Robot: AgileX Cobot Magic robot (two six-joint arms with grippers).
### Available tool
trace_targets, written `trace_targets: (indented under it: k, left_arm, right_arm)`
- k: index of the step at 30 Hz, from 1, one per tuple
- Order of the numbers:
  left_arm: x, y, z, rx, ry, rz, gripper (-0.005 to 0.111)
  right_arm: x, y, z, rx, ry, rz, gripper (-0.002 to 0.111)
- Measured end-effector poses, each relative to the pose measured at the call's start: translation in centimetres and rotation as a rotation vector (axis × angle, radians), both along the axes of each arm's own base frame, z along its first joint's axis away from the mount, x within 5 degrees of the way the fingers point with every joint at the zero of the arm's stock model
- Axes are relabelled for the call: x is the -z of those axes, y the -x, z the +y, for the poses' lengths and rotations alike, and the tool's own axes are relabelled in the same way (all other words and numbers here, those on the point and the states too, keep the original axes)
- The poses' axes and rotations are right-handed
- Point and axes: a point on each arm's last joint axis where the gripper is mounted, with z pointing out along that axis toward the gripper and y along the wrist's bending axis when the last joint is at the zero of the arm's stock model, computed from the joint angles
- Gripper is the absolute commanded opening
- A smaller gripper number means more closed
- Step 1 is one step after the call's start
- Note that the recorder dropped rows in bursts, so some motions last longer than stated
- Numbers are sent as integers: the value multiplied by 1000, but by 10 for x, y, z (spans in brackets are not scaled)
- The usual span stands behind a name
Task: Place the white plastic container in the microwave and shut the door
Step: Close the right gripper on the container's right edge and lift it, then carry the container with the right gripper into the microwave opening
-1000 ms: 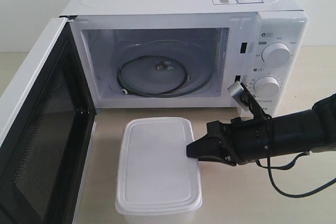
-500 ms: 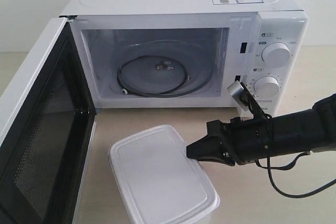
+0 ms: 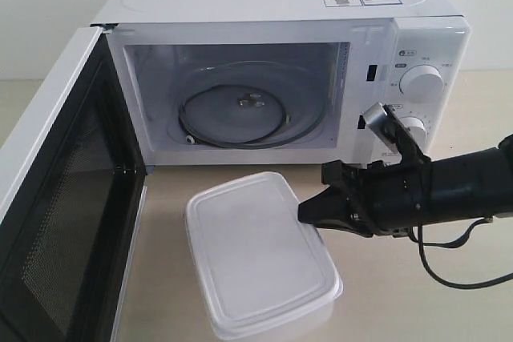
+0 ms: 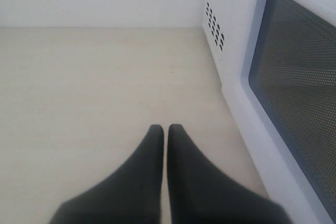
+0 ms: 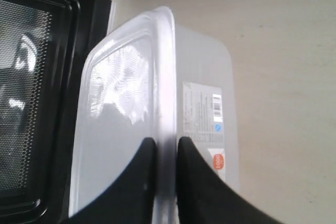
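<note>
The white plastic container (image 3: 260, 258) hangs tilted above the table in front of the microwave (image 3: 280, 62). My right gripper (image 3: 309, 214) is shut on its lid rim, one finger above and one below (image 5: 167, 148); the label (image 5: 203, 116) shows on the container's side. The microwave's door (image 3: 56, 198) stands wide open at the left, and the glass turntable (image 3: 244, 114) lies bare inside. My left gripper (image 4: 166, 129) is shut on nothing, low over the table beside the outer face of the door (image 4: 294, 93). It is out of the exterior view.
Two round dials (image 3: 421, 82) sit on the microwave's right panel, just behind my right arm. A black cable (image 3: 457, 278) loops down from that arm to the table. The door's inner frame (image 5: 37, 77) lies close beside the container.
The container has been lifted off the table by its rim and swung tilted, its near end dropping to the right. My right gripper rose and shifted slightly right with it.
</note>
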Motion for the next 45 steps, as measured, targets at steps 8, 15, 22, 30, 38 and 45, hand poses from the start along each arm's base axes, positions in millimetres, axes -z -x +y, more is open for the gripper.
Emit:
trace_targets:
  k: [8, 15, 22, 30, 38, 45]
  left_arm:
    - [0, 0, 0, 0, 0, 0, 4]
    - [0, 0, 0, 0, 0, 0, 4]
    - [0, 0, 0, 0, 0, 0, 4]
    - [0, 0, 0, 0, 0, 0, 4]
    - [0, 0, 0, 0, 0, 0, 4]
    - [0, 0, 0, 0, 0, 0, 4]
  right_arm:
    - [-9, 15, -9, 46, 25, 8, 0]
    - [-31, 44, -20, 77, -6, -3, 0]
    - [-64, 68, -29, 125, -84, -51, 0]
    - [-87, 94, -14, 60, -159, -54, 0]
    - [-82, 103, -6, 207, -24, -21, 0]
    - [-84, 109, 2, 395, 61, -26, 0]
